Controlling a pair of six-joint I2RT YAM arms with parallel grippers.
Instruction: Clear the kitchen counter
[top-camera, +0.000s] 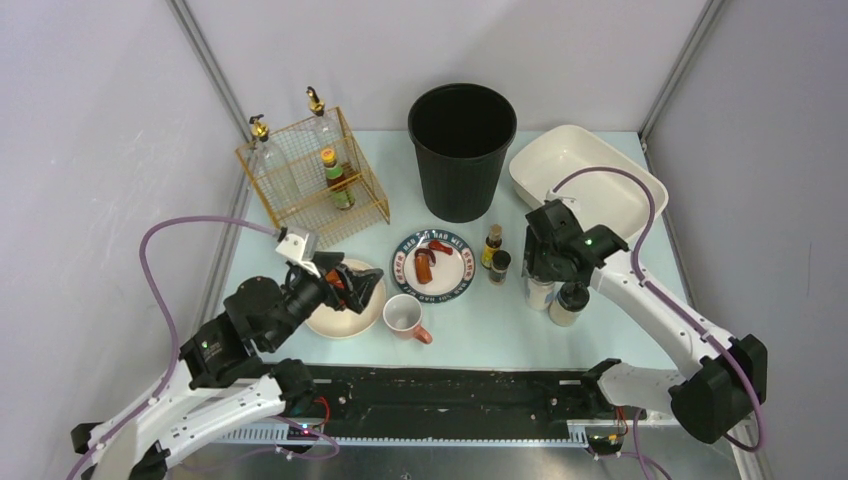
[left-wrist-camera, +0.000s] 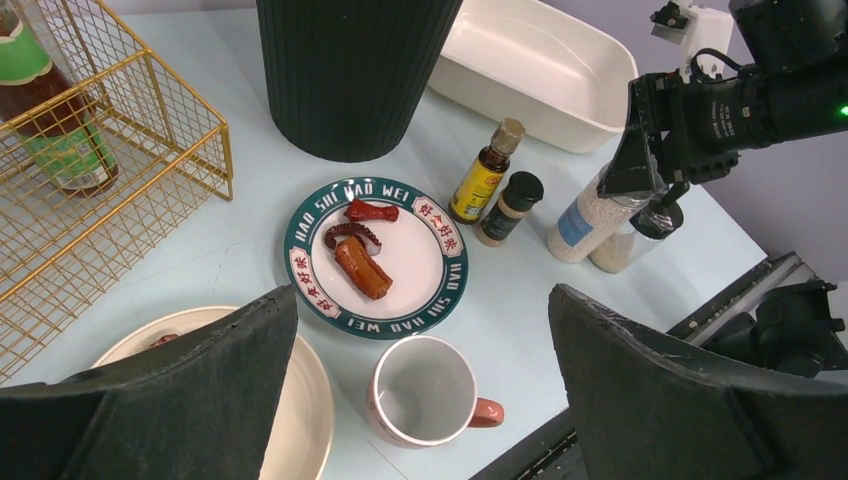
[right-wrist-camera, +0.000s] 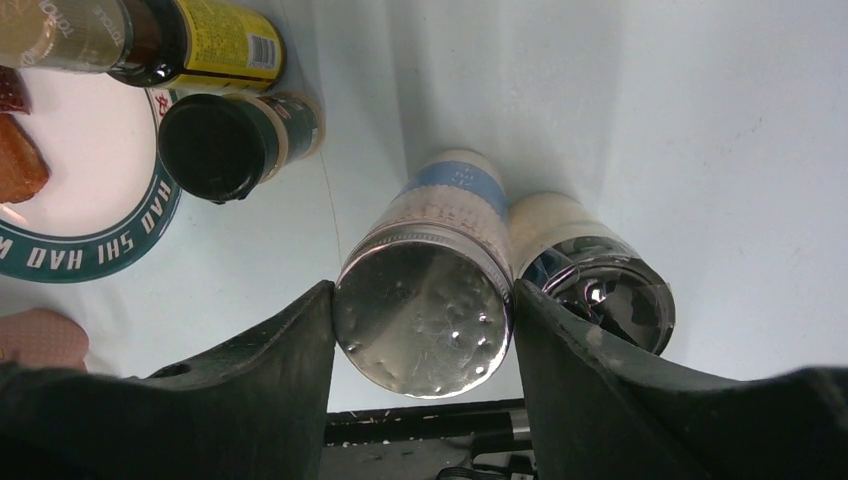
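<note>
The kitchen counter (top-camera: 480, 330) is pale mint-green and holds dishes and bottles. My right gripper (right-wrist-camera: 423, 330) has a finger against each side of the silver lid of a white blue-labelled shaker (right-wrist-camera: 425, 315), which stands upright on the counter. A second, black-capped shaker (right-wrist-camera: 600, 290) touches it on the right. From above, the right gripper (top-camera: 545, 268) covers the top of the shaker (top-camera: 540, 294). My left gripper (left-wrist-camera: 422, 300) hangs wide open above a white mug (left-wrist-camera: 420, 392) with an orange handle, holding nothing; a cream plate (left-wrist-camera: 305, 420) lies under its left finger.
A green-rimmed plate (top-camera: 455, 280) with sausage pieces sits mid-counter, two small dark bottles (top-camera: 494, 255) beside it. Behind stand a black bin (top-camera: 461, 150), a white basin (top-camera: 590, 175) and a gold wire basket (top-camera: 310, 185) holding bottles. The black rail (top-camera: 450, 390) runs along the front.
</note>
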